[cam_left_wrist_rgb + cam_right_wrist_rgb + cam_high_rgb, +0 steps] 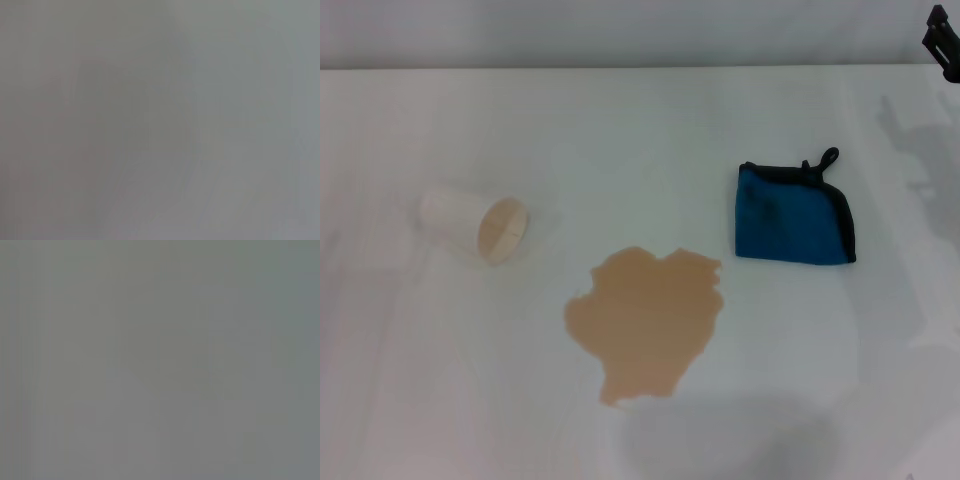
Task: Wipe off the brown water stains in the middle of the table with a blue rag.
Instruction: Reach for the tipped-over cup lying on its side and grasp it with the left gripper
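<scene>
You look down on a broad, plain white worktop [440, 400]. Near its middle lies a flat, tan-brown puddle [645, 320] with a lobed outline. To its right and a little farther back, close but apart, lies a folded bright blue rag with black edging [790, 215], its loop at the far corner. A white paper cup [475, 225] lies tipped over on the left. No writing is readable. A dark part of the right pincer [945, 40] shows at the far right edge; whether it is wide or narrow cannot be told.
</scene>
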`<control>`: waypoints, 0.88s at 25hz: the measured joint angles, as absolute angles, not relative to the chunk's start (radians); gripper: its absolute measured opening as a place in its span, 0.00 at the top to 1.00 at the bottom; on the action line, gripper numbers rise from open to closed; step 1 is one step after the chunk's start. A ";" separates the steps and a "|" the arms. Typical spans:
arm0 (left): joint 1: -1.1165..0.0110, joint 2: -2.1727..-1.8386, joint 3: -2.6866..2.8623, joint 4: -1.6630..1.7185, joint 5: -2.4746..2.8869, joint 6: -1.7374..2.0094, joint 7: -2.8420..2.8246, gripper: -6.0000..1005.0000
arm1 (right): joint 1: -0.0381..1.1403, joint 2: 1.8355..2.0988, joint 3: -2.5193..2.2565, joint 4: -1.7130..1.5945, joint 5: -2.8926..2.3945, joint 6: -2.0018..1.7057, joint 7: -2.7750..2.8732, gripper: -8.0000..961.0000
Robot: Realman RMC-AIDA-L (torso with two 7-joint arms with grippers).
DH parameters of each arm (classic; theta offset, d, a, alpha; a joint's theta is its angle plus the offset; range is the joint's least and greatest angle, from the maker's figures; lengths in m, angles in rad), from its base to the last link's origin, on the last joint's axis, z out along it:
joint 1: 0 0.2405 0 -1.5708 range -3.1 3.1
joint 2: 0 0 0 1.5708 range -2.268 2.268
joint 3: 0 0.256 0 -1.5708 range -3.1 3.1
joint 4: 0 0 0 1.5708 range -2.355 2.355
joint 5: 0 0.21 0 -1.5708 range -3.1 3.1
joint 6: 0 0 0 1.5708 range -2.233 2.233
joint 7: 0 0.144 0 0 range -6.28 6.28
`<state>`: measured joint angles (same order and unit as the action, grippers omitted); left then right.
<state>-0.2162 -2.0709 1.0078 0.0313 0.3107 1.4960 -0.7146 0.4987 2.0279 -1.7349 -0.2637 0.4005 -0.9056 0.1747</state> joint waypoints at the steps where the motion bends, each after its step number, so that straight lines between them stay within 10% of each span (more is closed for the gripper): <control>1: -0.216 -2.071 1.008 0.031 0.311 1.496 -0.715 0.13 | 0.498 2.028 -1.735 -0.264 0.401 -0.905 0.178 0.09; 16: -0.223 -2.060 1.009 0.101 0.390 1.478 -0.673 0.13 | 0.491 2.028 -1.744 -0.262 0.400 -0.876 0.210 0.09; 22: -0.297 -2.008 1.009 0.170 0.476 1.387 -0.684 0.13 | 0.494 2.028 -1.744 -0.262 0.401 -0.865 0.210 0.09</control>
